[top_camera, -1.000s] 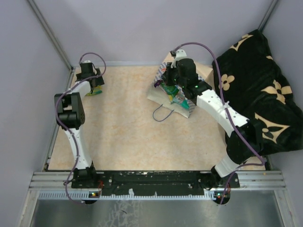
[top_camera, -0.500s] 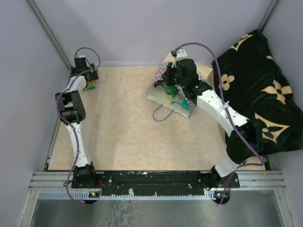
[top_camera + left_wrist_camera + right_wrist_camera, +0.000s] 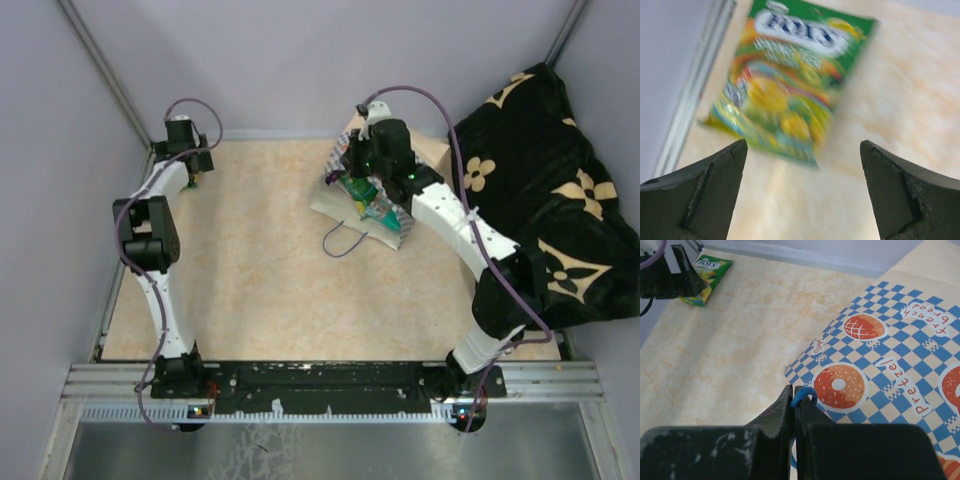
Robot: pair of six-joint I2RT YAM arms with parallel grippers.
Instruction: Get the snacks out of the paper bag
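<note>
My left pincer (image 3: 802, 150) had been open since a second before. It stood wide apart and empty, with the green-yellow FOX'S pouch (image 3: 790, 85) lying flat on the counter (image 3: 900, 90) just beyond its tips, so one snack was out. The pouch looked glossy and uncreased. Far to that pincer's right, my right pincer (image 3: 793, 390) was pinched on the blue cord handle (image 3: 804, 394) of the paper bag (image 3: 880, 355), with more pouches (image 3: 368, 198) at its mouth.

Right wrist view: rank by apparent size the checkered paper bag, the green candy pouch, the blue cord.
Cream blue-checkered paper bag
Green-yellow glossy candy pouch, though distance shrinks it
Thin blue cord handle, mostly hidden
</note>
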